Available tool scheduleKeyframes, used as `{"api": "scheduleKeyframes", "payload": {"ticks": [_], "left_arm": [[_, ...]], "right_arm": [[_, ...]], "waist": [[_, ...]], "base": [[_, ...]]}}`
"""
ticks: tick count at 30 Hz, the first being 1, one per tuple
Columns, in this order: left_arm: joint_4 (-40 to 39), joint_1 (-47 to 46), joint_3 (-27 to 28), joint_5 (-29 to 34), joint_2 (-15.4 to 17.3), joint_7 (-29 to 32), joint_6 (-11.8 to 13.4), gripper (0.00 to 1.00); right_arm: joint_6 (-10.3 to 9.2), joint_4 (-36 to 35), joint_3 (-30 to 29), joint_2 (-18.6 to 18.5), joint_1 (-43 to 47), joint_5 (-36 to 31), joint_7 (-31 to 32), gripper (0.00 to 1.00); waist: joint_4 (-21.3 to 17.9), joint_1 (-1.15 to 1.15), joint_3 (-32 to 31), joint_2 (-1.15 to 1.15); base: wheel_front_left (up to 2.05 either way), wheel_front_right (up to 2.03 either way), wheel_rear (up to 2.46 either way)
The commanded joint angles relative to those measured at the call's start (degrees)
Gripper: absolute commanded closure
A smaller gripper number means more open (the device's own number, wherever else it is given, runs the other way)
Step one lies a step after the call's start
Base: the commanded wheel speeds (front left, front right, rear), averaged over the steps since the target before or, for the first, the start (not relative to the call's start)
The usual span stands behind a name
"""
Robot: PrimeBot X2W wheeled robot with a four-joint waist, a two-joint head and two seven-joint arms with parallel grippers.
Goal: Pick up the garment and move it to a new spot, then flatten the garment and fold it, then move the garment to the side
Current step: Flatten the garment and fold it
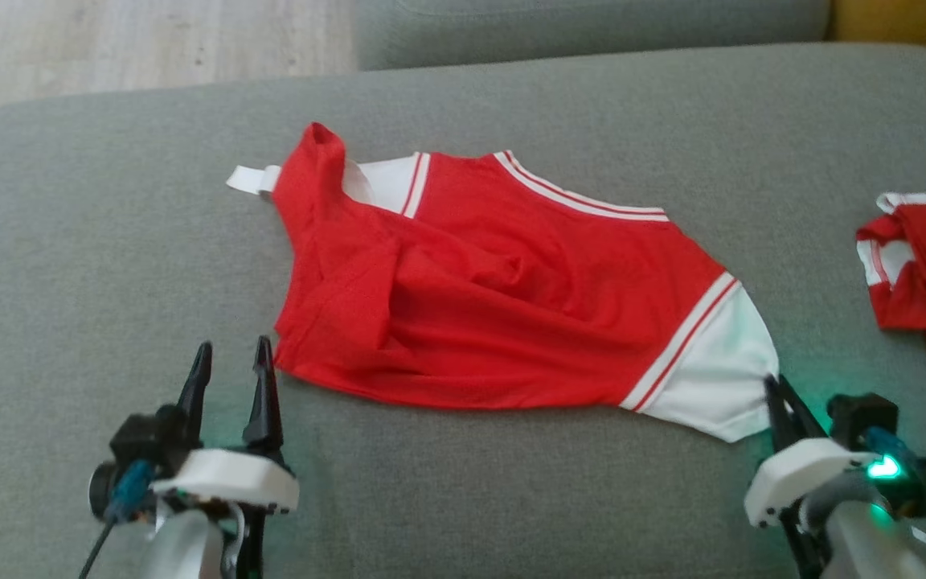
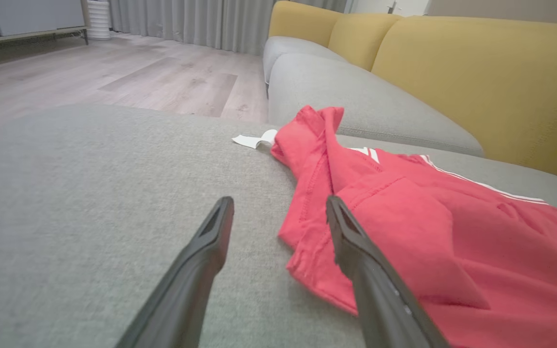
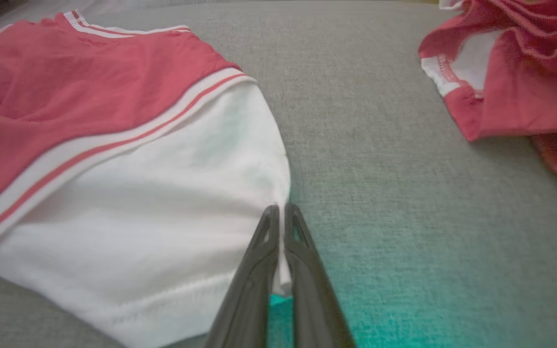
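The garment (image 1: 495, 297) is soft, matt red knit cloth, creased, with a smooth white sleeve at its 4 o'clock end and ribbed white-and-red trim. The grey cushion (image 1: 69, 241) beneath it is coarse, matt woven fabric (the weave shows plainly in the right wrist view). At 3 o'clock, a second garment (image 1: 925, 273) looks like the same cloth. The left gripper (image 1: 231, 358) has dark, matt, plastic-looking fingers and a glossy white shell. At 11 o'clock the floor (image 1: 109, 48) is pale wood-grain plank with a faint sheen.
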Motion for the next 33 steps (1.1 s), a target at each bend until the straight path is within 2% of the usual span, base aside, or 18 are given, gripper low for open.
{"api": "scheduleKeyframes", "payload": {"ticks": [1, 15, 23, 24, 25, 26, 33], "left_arm": [[-0.41, -2.98, 1.31, 0.43, 0.39, -0.38, -0.61, 0.0], [10.75, -8.6, -0.64, -1.07, 0.39, -0.38, -2.08, 0.0], [14.87, -10.48, -2.97, -4.55, 0.39, -0.38, -2.17, 0.0], [15.31, -10.57, -3.88, -5.5, 0.39, -0.38, -2.17, 0.59], [15.34, -10.57, -4.26, -5.82, 0.46, -0.38, -2.17, 0.97], [15.14, -10.56, -4.61, -6.12, 0.55, -0.38, -2.17, 1.0], [7.09, -9.57, -2.07, -5.41, 1.46, -0.38, -2.18, 1.0]], "right_arm": [[-0.53, -2.4, 2.0, 1.05, -0.44, -0.45, 0.05, 1.0], [-0.53, -7.33, 3.7, 2.98, -1.44, 1.72, 0.04, 1.0], [-0.53, -9.13, 4.04, 3.21, -1.74, 2.46, 0.04, 1.0], [-0.53, -9.31, 3.92, 3.24, -1.62, 2.57, 0.04, 1.0], [-0.53, -9.44, 3.85, 3.25, -1.57, 2.68, 0.04, 1.0], [-0.53, -9.61, 3.79, 3.27, -1.55, 2.78, 0.04, 1.0], [-0.53, -12.64, 3.54, 3.38, -1.49, 4.45, 0.04, 1.0]], "waist": [[-0.86, -0.01, 0.92, 0.0], [-2.4, -0.01, 3.3, 0.0], [-3.76, -0.01, 4.66, 0.0], [-3.83, -0.01, 4.63, 0.0], [-3.84, -0.01, 4.58, 0.0], [-3.81, -0.01, 4.48, 0.0], [-2.86, -0.01, 2.66, 0.0]], "base": [[0.0, 0.0, 0.0], [0.0, 0.0, 0.0], [0.0, 0.0, 0.0], [0.0, 0.0, 0.0], [0.0, 0.0, 0.0], [0.0, 0.0, 0.0], [0.0, 0.0, 0.0]]}}
